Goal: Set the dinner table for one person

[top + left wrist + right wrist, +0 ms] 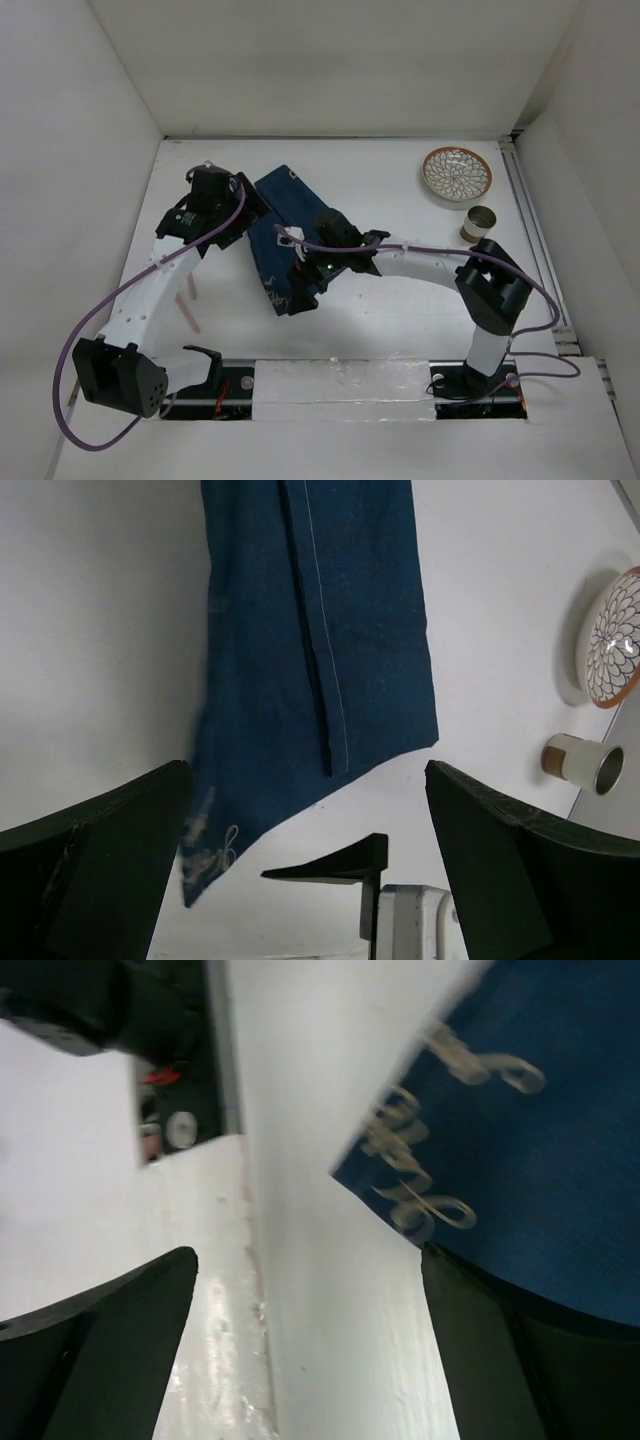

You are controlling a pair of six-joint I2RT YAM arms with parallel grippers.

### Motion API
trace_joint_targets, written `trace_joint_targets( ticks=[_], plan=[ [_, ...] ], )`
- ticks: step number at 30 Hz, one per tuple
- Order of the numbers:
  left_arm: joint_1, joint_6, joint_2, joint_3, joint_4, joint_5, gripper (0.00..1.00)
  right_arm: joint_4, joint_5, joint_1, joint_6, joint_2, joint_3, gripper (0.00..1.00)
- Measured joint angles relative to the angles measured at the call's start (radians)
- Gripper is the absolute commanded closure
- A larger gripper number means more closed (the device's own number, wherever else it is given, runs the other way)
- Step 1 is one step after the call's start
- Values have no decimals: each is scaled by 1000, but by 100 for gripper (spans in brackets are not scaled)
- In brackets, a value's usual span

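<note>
The dinner table (400, 300) is a plain white top. A navy blue cloth placemat (285, 225) lies folded and askew at its middle. Pale embroidery marks the mat's near corner (440, 1200). My left gripper (245, 205) hangs open above the mat's far left edge and holds nothing; below it I see the mat (300, 630). My right gripper (298, 285) stands open low at the embroidered corner. Its right finger (520, 1360) overlaps the mat's edge, with bare table between the jaws. A patterned plate (456, 174) and a small cup (478, 224) sit at the far right.
Two pale pink sticks (188, 305) lie on the table under my left arm. White walls close in the table on the left, far and right sides. A black rail (180, 1090) runs along the near edge by the arm bases.
</note>
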Motion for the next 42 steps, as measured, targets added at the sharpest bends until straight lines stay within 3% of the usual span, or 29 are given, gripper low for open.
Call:
trace_joint_targets(
  ticks=[4, 7, 11, 22, 25, 28, 29, 30, 33, 38, 42],
  plan=[
    [0, -35, -27, -59, 21, 22, 0, -12, 212, 1, 12, -103, -74, 0],
    [0, -55, -27, -109, 48, 56, 0, -41, 466, -1, 44, -173, -80, 0],
    [0, -73, 7, -180, 97, 99, 0, -111, 710, -6, 77, -135, -16, 0],
    [0, -122, 197, -320, 252, 148, 0, -203, 926, -57, 112, 88, 78, 6],
    [0, -133, 248, -326, 272, 148, 0, -216, 953, -72, 105, 138, 120, 21],
    [0, -140, 297, -336, 284, 145, 0, -221, 959, -74, 101, 181, 151, 61],
    [0, -143, 312, -338, 284, 145, 0, -222, 960, -74, 98, 186, 159, 67],
    [0, -151, 319, -333, 284, 153, 2, -222, 963, -72, 97, 187, 163, 80],
    [1, -154, 330, -326, 280, 154, 3, -223, 972, -72, 97, 187, 165, 100],
    [1, -154, 375, -284, 260, 166, 10, -230, 969, -87, 105, 180, 165, 100],
    [1, -150, 435, -224, 227, 179, 10, -244, 914, -144, 140, 121, 162, 100]
  ],
)
